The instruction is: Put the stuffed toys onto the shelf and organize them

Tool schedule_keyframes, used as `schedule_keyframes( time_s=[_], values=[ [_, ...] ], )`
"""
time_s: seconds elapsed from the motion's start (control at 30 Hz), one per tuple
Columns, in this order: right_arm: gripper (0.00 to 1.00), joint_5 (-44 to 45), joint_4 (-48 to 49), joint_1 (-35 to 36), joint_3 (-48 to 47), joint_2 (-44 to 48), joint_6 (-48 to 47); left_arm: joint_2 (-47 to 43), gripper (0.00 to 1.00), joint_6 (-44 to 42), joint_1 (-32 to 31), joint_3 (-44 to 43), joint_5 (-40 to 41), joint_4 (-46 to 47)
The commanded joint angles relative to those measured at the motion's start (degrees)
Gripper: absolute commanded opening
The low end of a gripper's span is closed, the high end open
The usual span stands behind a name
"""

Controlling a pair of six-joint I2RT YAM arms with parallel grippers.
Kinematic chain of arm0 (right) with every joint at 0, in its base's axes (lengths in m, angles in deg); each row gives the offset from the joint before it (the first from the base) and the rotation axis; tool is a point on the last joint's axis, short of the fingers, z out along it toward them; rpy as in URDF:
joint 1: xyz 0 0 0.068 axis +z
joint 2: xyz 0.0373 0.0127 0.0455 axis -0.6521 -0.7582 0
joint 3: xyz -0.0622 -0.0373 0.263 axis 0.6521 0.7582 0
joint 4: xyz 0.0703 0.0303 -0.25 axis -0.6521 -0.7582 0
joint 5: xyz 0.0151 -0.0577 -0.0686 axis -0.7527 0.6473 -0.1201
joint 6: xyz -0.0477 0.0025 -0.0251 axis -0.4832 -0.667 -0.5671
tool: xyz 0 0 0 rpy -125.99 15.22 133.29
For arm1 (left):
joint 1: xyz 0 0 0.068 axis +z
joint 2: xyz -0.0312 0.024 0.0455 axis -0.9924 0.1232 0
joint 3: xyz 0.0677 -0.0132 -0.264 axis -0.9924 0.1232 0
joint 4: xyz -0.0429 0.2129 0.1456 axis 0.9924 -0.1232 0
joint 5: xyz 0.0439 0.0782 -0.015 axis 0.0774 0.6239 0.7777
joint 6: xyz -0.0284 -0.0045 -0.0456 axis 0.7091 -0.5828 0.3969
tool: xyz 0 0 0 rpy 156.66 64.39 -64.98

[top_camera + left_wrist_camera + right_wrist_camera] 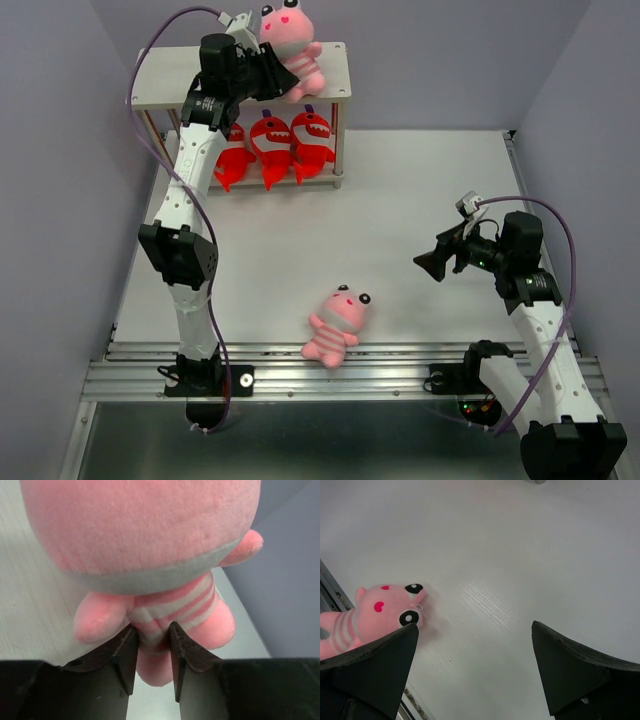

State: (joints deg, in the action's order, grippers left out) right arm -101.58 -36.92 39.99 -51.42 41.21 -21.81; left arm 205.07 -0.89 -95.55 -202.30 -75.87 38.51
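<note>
1. The left hand [278, 78] is up at the shelf [165, 88], clenched on the held pink toy [292, 42]. In the wrist view both fingers [125, 652] pinch its striped belly low down, between arms & legs.
2. That toy sits upright, face toward the top cam, over the right half of the top board and near its right end. Its feet prob. touch the board, but we can't tell for sure from either view.
3. The bottom board carries 3 red sharks side by side, below the mid-to-right part of the top board: left shark [232, 158], middle shark [270, 145], right shark [312, 138]. All show white toothy grins to the top cam, tails pointing to the near side. Neighbours are touching or just abt touching. The left shark is partly hidden behind the left arm.
4. The loose pink toy [337, 322] lies on the tabletop [420, 190] near its front edge, roughly between the two arm bases & well apart from the shelf. It's on its back, black eyes up, head toward the rear-right, legs toward the front rail.
5. The right hand [432, 265] hovers above the tabletop on the right side, released: fingers spread wide w/ nothing between them. It points left, toward the middle. In its wrist view the loose pink toy shows at the left edge, beside the left finger [375, 665], down on the tabletop & apart from the hand.
</note>
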Motion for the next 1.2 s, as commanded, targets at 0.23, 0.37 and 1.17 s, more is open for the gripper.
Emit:
schedule_keyframes(
  time_s=[0.23, 0.37, 1.17],
  values=[
    [1.0, 0.4, 2.8, -0.3, 0.1, 1.0, -0.9, -1.4, 0.58, 3.6, 1.4, -2.5, -0.3, 3.2],
    [1.0, 0.4, 2.8, -0.3, 0.1, 1.2, -1.0, -2.1, 0.63, 3.8, 1.5, -2.5, 0.5, 3.5],
    [1.0, 0.9, 2.9, -0.3, 0.1, 0.8, -1.3, -8.7, 0.73, 3.8, 0.8, 6.3, -3.0, 6.5]
  ],
)
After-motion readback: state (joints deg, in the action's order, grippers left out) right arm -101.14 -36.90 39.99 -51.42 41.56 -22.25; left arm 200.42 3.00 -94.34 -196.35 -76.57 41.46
